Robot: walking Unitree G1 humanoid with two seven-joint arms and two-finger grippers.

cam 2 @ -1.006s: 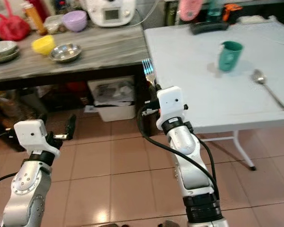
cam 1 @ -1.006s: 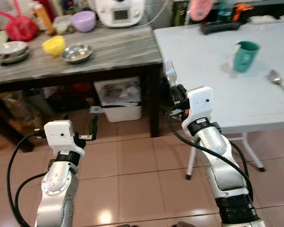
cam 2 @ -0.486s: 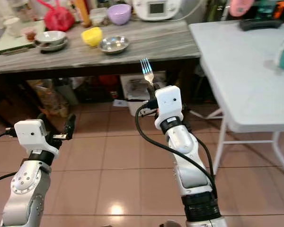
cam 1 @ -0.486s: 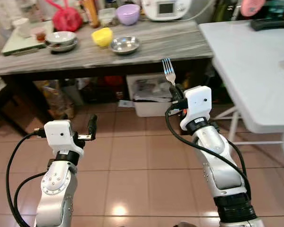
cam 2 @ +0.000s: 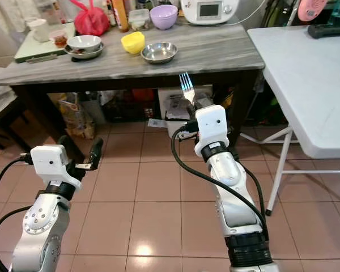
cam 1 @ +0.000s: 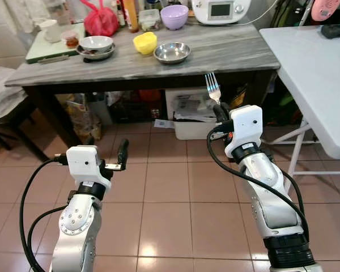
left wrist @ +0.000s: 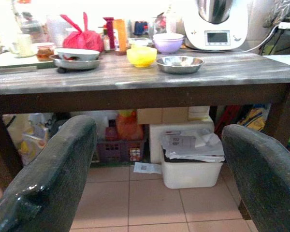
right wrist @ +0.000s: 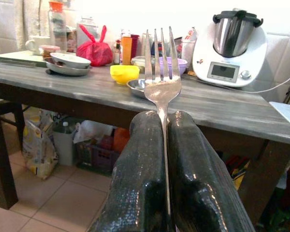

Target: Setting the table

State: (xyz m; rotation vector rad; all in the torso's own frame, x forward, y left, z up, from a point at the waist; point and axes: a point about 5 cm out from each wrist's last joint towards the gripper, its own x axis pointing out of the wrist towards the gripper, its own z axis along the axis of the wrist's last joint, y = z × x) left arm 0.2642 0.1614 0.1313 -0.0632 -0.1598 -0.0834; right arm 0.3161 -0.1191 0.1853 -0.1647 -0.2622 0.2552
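while the right gripper pinches the fork by its handle, tines up above the floor, left gripper gapes empty. fork looks light, stiff, slick; grip high on handle.

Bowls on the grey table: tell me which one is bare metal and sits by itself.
The steel bowl, shiny and shallow, just right of the yellow bowl. The purple bowl is plastic-looking; the white bowl sits stacked in a dish.
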